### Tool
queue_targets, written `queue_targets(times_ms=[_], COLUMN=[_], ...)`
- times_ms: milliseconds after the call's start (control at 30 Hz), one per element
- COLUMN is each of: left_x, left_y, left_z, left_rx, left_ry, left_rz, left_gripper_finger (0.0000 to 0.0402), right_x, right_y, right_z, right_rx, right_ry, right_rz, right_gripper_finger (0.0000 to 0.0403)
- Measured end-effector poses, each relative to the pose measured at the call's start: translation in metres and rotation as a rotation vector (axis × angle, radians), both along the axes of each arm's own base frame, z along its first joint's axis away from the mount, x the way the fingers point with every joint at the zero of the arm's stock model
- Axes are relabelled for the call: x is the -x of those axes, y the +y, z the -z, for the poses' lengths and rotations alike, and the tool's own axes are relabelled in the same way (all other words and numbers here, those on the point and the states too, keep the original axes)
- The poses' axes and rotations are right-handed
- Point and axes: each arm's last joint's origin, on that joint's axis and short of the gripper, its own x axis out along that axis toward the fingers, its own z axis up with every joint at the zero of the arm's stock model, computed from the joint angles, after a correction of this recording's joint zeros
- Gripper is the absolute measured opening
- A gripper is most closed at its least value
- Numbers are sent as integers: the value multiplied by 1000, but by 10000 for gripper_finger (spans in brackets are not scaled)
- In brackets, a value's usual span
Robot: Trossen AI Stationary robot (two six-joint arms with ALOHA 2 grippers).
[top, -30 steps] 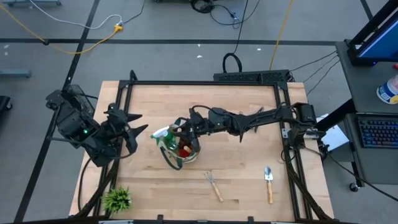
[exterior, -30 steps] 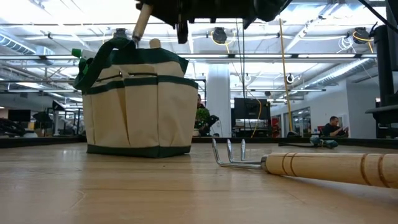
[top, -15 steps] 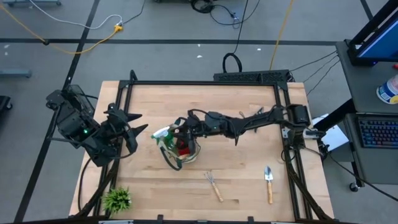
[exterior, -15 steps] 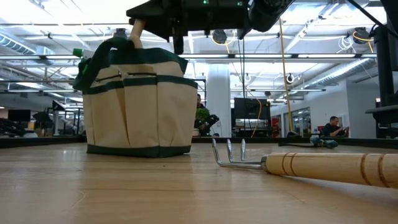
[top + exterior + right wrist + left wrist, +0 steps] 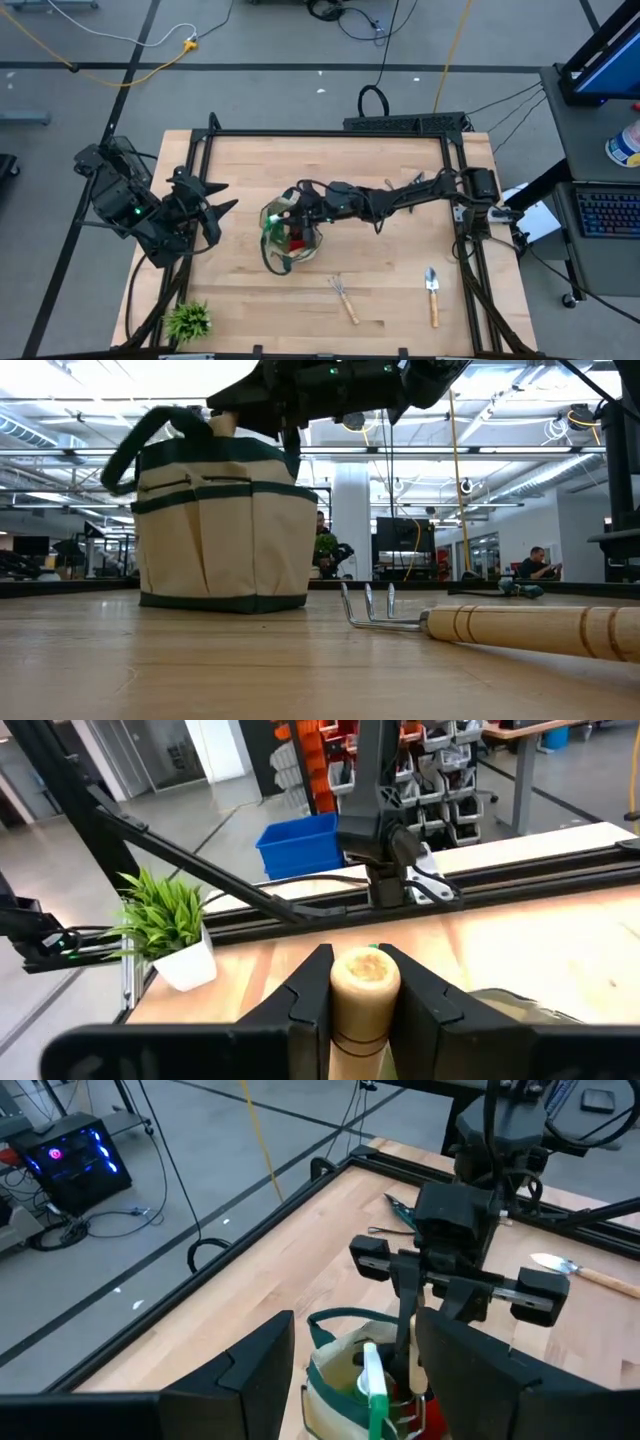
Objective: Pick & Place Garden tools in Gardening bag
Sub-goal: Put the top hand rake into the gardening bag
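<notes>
The right hand (image 5: 297, 210) is clenched on the round wooden handle (image 5: 364, 982) of a garden tool and holds it upright over the open top of the gardening bag (image 5: 222, 530), which stands near the middle of the table (image 5: 400, 270). The left hand (image 5: 222, 208) waits half open, grasping nothing, near the bag on its left side. 2 more tools lie on the table near the front edge, a small rake (image 5: 343, 298) and a trowel (image 5: 432, 294), and a green plant (image 5: 188, 321) stands at the front left corner.
</notes>
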Motion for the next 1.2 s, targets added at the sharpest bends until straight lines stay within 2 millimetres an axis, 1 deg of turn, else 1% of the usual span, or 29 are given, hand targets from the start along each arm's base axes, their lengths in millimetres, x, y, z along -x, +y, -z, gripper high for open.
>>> queue_targets(times_ms=[200,367,467,667,800,900,1200], left_x=[0,0,0,0,0,0,0], left_y=[0,0,0,0,1,1,1], left_z=[0,0,0,0,0,0,0], left_rx=[-1,-2,-4,-8,-10,-6,-11], left_ry=[1,4,5,1,-1,-4,-8], left_rz=[0,-1,0,-3,-4,-7,-10], left_gripper_finger=[216,216,216,216,216,216,216], right_x=[5,13,16,17,14,14,5], right_y=[0,0,0,1,0,0,0], right_z=[-9,-25,-28,-23,-13,-10,15], right_rx=[28,58,60,59,67,76,90], right_ry=[11,-12,4,65,105,116,174], right_rz=[-4,-9,-11,-13,-13,-15,-21], right_gripper_finger=[55,55,55,55,55,55,55])
